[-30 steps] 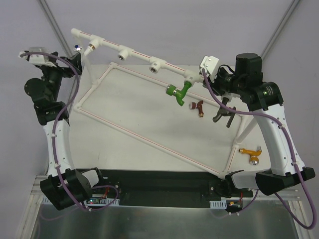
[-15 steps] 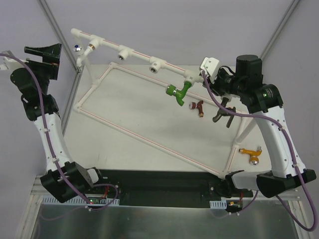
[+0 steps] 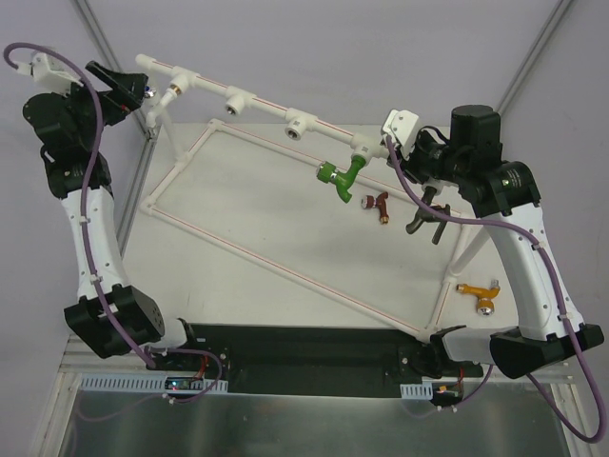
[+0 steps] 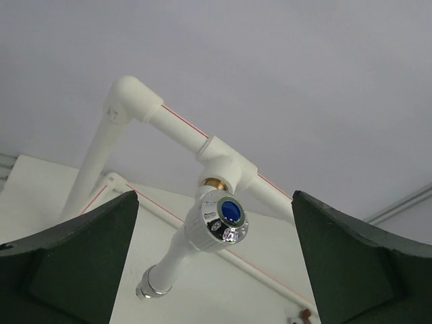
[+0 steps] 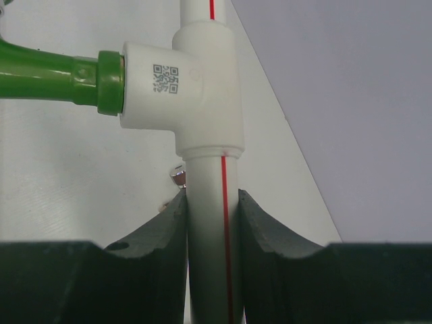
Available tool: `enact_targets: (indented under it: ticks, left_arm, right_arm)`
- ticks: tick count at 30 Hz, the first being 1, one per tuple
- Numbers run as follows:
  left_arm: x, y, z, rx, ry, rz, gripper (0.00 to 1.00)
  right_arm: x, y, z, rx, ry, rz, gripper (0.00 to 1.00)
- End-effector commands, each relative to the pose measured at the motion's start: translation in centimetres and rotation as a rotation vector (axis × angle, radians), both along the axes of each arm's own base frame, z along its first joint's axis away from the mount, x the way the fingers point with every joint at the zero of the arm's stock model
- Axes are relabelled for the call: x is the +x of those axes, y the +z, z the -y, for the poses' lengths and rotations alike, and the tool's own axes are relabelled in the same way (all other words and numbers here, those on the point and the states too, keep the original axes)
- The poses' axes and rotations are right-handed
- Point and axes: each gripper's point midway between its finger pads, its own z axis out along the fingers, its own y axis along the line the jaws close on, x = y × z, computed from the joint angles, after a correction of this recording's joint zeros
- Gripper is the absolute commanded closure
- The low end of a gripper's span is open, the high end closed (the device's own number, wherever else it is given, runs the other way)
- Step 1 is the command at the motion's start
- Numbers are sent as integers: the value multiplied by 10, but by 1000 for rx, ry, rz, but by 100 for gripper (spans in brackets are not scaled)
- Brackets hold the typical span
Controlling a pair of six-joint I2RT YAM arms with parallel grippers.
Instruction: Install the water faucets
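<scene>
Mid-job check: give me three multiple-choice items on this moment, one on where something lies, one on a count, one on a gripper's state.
1. Where is the orange faucet?
A. loose on the table
B. screwed into a fitting
C. in the left gripper

2. How many faucets are screwed into the pipe frame?
A. one
B. three
C. four

3. The right gripper is:
A. open in the air
B. shut on the pipe frame
C. shut on a red faucet

Answers:
1 A, it lies untouched on the surface.
2 B, only the white faucet, the green faucet and the black faucet are in.
3 B, its fingers press the pipe.
</scene>
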Motion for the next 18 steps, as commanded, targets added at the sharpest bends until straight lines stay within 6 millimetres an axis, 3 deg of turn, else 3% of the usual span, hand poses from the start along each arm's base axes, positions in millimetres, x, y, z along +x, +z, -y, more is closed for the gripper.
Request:
enact_targets:
  ticks: [1, 6, 10, 18]
  left_arm:
    - [7, 11, 28, 424, -71, 107, 7]
    - [25, -7, 25, 726, -35, 94, 7]
    - [33, -16, 18, 797, -37, 57, 9]
    - [33, -33, 24, 1009, -32, -45, 13]
  right_arm:
    - [-9, 6, -10, 37, 43, 8, 98]
    - [-11, 8, -10, 41, 46, 14, 98]
    - [-12, 9, -10, 43, 46, 16, 98]
    - [-13, 10, -11, 50, 52, 17, 99]
